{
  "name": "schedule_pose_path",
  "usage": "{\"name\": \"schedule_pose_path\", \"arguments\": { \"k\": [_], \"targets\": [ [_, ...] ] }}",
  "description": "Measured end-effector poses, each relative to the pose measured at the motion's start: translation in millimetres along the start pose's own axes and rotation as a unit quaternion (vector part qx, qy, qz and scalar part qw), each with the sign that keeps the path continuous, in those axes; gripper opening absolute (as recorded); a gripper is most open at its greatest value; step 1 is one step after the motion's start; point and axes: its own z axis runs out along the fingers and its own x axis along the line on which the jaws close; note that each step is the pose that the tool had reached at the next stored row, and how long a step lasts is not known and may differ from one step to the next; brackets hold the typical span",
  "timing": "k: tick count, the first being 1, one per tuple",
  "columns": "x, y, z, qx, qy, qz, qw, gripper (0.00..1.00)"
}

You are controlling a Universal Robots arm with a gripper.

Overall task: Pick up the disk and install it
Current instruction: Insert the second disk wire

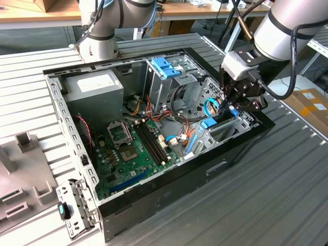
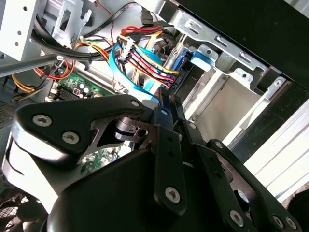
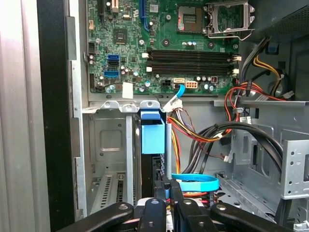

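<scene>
The disk (image 3: 153,140) stands on edge in a slot of the low metal bay (image 3: 110,145) at the edge of the open computer case (image 1: 169,200), on the exterior view's right. Its light-blue carrier frame shows at the end nearer the motherboard (image 3: 159,43), with the dark body of the drive running back from it towards the gripper. In the exterior view the same blue frame end (image 1: 209,123) sits among the grey bay walls, just beside the black side wall of the case.

The gripper (image 3: 165,186) is right at the disk's other end. In both wrist views its two thin fingertips (image 2: 164,108) stand close together, drawn in on the disk's upper edge or its carrier; whether they truly pinch it or merely touch it I cannot tell for certain, though a grip looks likely. A loop of flat blue cable (image 3: 195,182) lies just beside the fingers, and a bundle of red and yellow wires (image 2: 145,60) runs close past.

As I judge it, the pick-up is done and the disk is already in its bay; whether it is fully seated cannot be seen.

The arm (image 1: 287,25) comes in from the exterior view's far right, its wrist bent down so the gripper points into the case over the bay.
</scene>
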Motion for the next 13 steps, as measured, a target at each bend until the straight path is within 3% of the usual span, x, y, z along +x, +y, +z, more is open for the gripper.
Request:
{"name": "schedule_pose_path", "arguments": {
  "k": [10, 13],
  "targets": [
    [3.3, 0.0, 3.6, 0.0000, 0.0000, 0.000, 1.0000, 0.16],
    [3.4, 0.0, 3.7, 0.0059, -0.0001, -0.001, 1.0000, 0.16]
  ]
}}
